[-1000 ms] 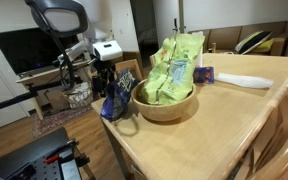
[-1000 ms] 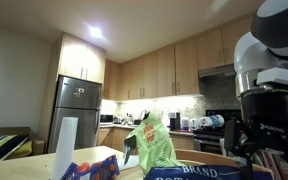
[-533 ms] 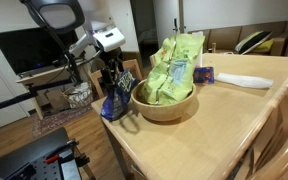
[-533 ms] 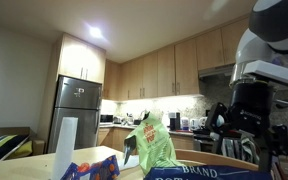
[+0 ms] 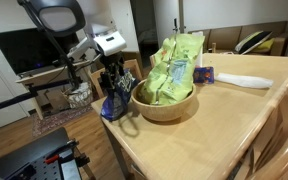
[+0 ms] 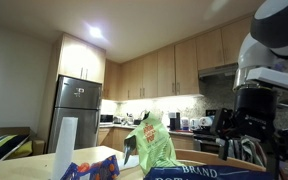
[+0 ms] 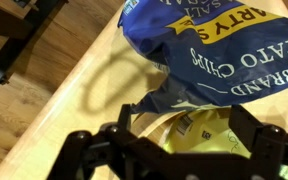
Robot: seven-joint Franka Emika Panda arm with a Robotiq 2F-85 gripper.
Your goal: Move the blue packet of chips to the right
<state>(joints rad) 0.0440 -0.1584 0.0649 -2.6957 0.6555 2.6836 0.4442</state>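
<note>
The blue packet of chips [image 5: 114,103] leans beside the wooden bowl [image 5: 166,108] at the table's edge. It fills the top of the wrist view [image 7: 214,40] and shows at the bottom of an exterior view [image 6: 199,172]. My gripper [image 5: 112,80] hangs just beside the packet, apart from it. In the wrist view its fingers [image 7: 182,120] are spread wide with nothing between them. It also shows in an exterior view [image 6: 249,140].
Light green packets [image 5: 172,70] fill the bowl and show in the wrist view [image 7: 209,135]. A small flat blue packet with a red end [image 5: 204,73] and a white roll [image 5: 244,80] lie behind. A chair back [image 5: 279,140] stands at the table's near corner.
The gripper has shifted toward the blue packet and then risen slightly beside it. The jaws stay open. The packet and bowl have not moved.
</note>
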